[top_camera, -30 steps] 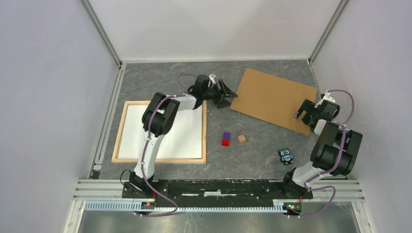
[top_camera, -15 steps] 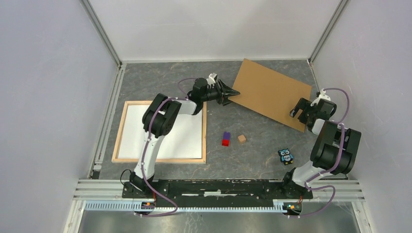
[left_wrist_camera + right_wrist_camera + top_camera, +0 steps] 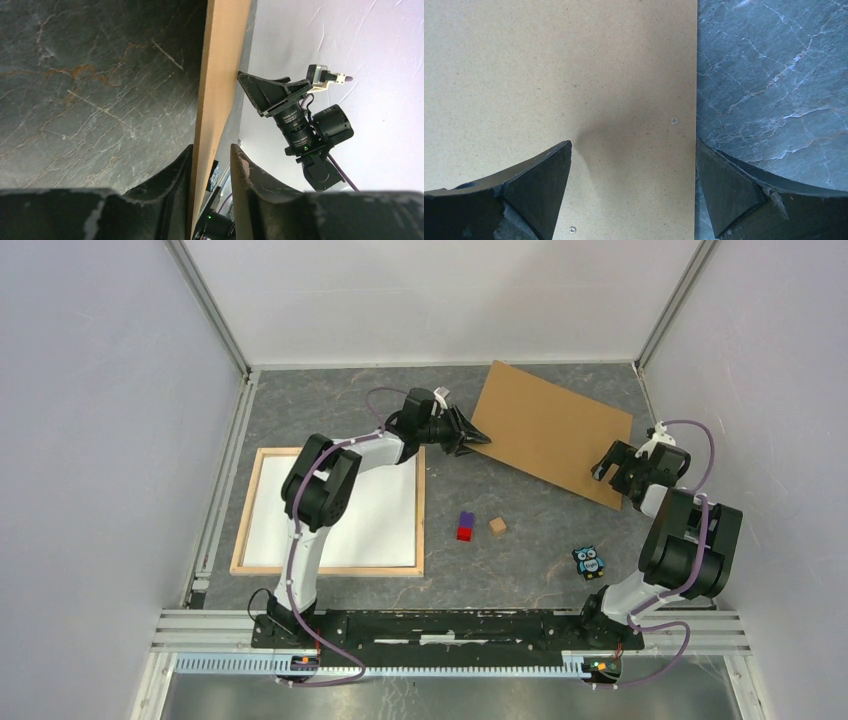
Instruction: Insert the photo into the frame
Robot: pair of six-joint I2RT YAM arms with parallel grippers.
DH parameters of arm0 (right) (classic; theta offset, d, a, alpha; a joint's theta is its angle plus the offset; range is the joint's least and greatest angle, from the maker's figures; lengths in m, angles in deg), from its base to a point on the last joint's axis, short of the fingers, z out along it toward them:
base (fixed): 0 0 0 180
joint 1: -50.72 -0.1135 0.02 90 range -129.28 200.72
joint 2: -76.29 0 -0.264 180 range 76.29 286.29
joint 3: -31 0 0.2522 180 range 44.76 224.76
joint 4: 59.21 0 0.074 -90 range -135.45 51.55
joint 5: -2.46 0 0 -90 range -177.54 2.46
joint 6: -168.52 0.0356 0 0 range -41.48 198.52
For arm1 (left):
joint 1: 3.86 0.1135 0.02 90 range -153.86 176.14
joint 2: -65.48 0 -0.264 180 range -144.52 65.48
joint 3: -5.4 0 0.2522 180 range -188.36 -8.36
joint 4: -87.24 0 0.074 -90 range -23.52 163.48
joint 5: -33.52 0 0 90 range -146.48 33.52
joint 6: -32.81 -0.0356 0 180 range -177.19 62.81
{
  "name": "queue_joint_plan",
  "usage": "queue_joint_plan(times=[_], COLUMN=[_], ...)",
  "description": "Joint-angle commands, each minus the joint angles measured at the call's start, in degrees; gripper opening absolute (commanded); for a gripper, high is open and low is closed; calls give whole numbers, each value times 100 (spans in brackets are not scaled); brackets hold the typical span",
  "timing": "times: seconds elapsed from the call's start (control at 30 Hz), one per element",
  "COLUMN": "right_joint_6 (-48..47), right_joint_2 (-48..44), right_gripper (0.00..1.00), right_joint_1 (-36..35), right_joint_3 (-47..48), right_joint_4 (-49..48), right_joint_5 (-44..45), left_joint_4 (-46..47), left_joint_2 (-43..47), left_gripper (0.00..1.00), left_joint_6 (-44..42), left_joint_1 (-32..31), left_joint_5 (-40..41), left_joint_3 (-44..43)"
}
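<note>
– Left claw [image 3: 480, 436] has its jaws drawn narrow around the left corner of the brown backing board [image 3: 555, 430]. On my wrist feed one finger [image 3: 172, 175] lies against the board and a sliver of gap shows beside the other, so I cannot tell whether it truly grips.
– And the frame?
– I see the frame [image 3: 247, 510] lying flat on the left of the grey table [image 3: 330, 405], well apart from the board, with a white panel [image 3: 375, 525] filling it. The photo I cannot pick out for certain; that white face may be it turned over, and I cannot tell.
– Right side?
– My right claw [image 3: 633, 142] hangs spread wide over the board's right corner, holding nothing. One finger is above the board, the other above bare table just past the board's edge.
– Anything loose out there?
– Between frame and board, on the side nearer the arm bases, I have a purple-and-red block [image 3: 465, 526] with a small wooden cube [image 3: 497, 526] just beside it. Further right sits a blue owl figure [image 3: 589, 561], apart from both
</note>
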Motion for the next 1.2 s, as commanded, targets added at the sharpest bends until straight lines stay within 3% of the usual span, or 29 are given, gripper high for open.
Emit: queue_joint_plan(times=[0.0,0.13,0.27,0.57,0.77,1.0,1.17], right_joint_6=[101,64,37,91,166,228,179], right_joint_2=[80,15,-72,-48,61,101,291], right_gripper=[98,98,98,98,98,98,98], right_joint_1=[-49,-67,-98,-102,-102,-237,-384], right_joint_3=[-100,-116,-135,-142,-170,-179,-65], right_joint_4=[149,140,157,104,-31,-131,-58], right_joint_5=[-214,-208,-174,-225,-360,-417,-395], left_joint_4=[273,608,-93,-2396,-3279,-4926,-6306], left_joint_2=[268,317,801,1872,2670,3359,3395], left_gripper=[33,20,3,2,2,2,2], left_joint_6=[-55,116,-529,-1559,-1985,-2918,-3773], left_joint_1=[-18,-14,50,149,149,117,53], left_joint_5=[34,74,359,1163,1515,2657,3561], left_joint_3=[-271,-260,-180,-418,-642,-1626,-2954])
